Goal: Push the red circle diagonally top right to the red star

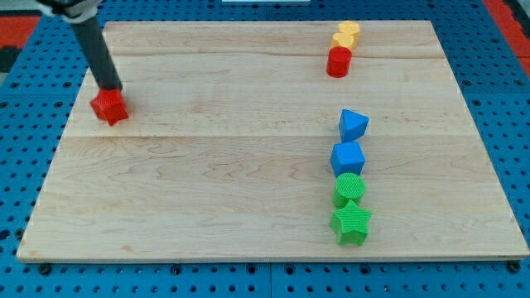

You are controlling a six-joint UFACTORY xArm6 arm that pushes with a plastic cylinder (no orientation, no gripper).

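The red star (109, 107) lies near the board's left edge, in the upper half. My tip (109, 87) stands right at the star's top side, touching or nearly touching it. The red circle (339, 62) is far off near the view's top right, just below a yellow block (346, 35) and close against it.
A blue block (354, 125) and a blue cube (348, 157) sit at the right, with a green circle (349, 188) and a green star (351, 222) below them in one column. The wooden board (207, 190) lies on a blue pegboard.
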